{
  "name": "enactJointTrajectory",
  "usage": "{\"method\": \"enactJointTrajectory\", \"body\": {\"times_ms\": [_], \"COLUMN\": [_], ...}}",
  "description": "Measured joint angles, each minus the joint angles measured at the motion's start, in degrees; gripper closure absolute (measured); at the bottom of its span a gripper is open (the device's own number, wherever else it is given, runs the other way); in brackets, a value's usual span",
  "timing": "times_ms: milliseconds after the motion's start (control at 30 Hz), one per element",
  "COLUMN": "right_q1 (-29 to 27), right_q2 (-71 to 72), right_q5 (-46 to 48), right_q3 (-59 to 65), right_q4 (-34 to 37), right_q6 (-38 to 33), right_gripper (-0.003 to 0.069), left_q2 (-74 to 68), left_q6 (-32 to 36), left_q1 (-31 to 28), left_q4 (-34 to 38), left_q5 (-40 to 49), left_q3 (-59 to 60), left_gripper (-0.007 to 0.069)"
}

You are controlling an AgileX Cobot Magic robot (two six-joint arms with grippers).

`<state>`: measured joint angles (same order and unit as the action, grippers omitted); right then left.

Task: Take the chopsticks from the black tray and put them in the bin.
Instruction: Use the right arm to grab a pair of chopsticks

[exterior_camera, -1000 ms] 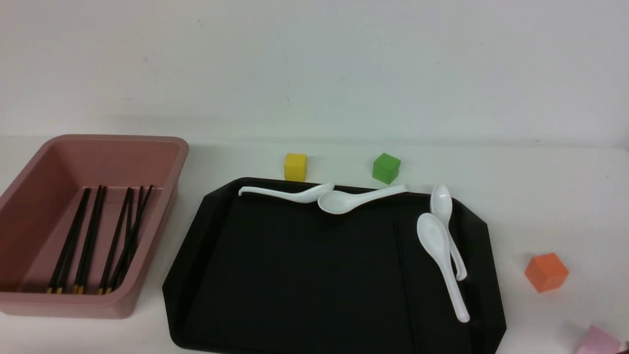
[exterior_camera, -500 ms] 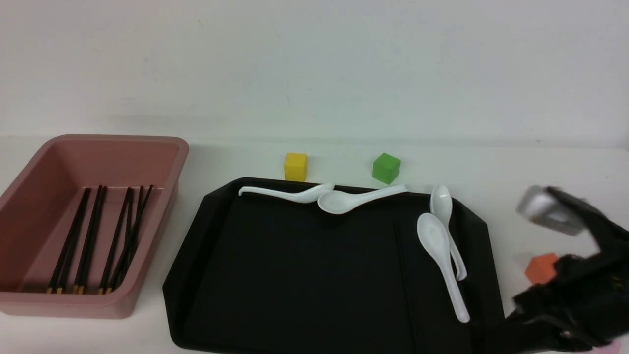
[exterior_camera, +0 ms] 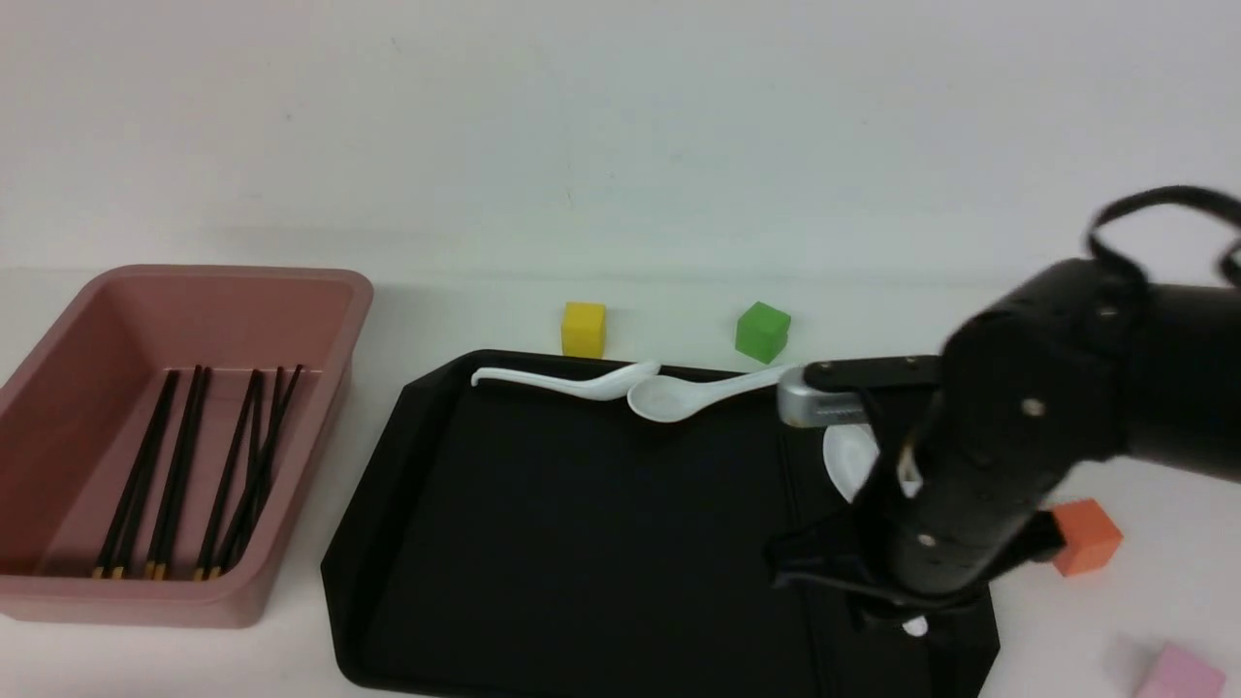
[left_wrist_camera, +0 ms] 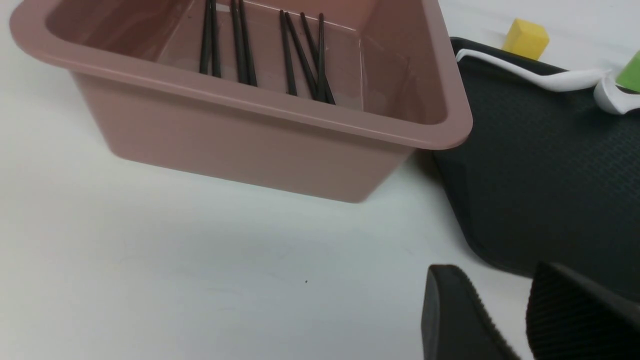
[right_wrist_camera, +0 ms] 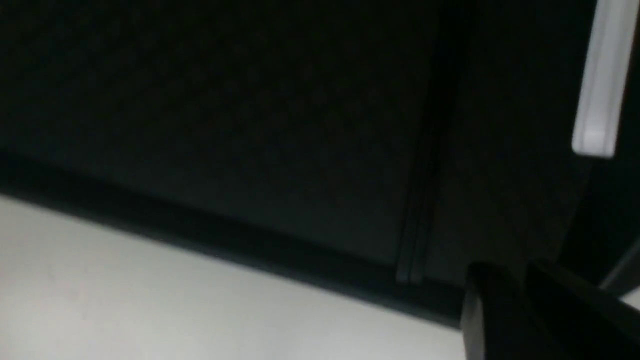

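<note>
The black tray lies mid-table. A pair of thin black chopsticks lies on its right part, running toward its near rim; they show faintly as the chopsticks in the right wrist view. My right arm hangs over the tray's right side. The right gripper is low by the near rim, just beside the chopsticks' near end, jaws a little apart and holding nothing. The pink bin stands left with several chopsticks inside. My left gripper is open over bare table near the bin.
Two white spoons lie along the tray's far rim. Another spoon is half hidden by the arm; a spoon handle shows beside the chopsticks. Yellow block and green block sit behind the tray, orange block and pink block to its right.
My right arm has swung in from the lower right and now covers the tray's right side and most of two spoons. Nothing on the tray or in the bin has moved.
</note>
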<state>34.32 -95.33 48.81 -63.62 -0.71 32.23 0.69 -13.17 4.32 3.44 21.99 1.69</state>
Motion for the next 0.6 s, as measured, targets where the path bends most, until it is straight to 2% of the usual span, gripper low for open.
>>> {"method": "enactJointTrajectory", "body": {"times_ms": [100, 200, 267, 467, 600], "right_q1": [0.0, 0.0, 0.0, 0.0, 0.0], "right_q2": [-3.8, -6.9, -8.4, -12.6, -13.9], "right_q5": [-1.2, -2.6, -3.5, -5.4, -5.7], "right_q3": [-1.2, -1.7, -1.8, -1.8, -2.0], "right_q4": [-0.5, -0.5, -0.5, -0.5, -0.5], "right_q6": [0.7, 0.8, 0.9, 1.1, 1.1], "right_gripper": [0.0407, 0.0337, 0.0316, 0.0298, 0.0319], "left_q2": [0.0, 0.0, 0.0, 0.0, 0.0], "left_q6": [0.0, 0.0, 0.0, 0.0, 0.0], "left_q1": [0.0, 0.0, 0.0, 0.0, 0.0], "left_q4": [0.0, 0.0, 0.0, 0.0, 0.0], "left_q5": [0.0, 0.0, 0.0, 0.0, 0.1], "left_q3": [0.0, 0.0, 0.0, 0.0, 0.0], "left_gripper": [0.0386, 0.0386, 0.0386, 0.0386, 0.0386]}}
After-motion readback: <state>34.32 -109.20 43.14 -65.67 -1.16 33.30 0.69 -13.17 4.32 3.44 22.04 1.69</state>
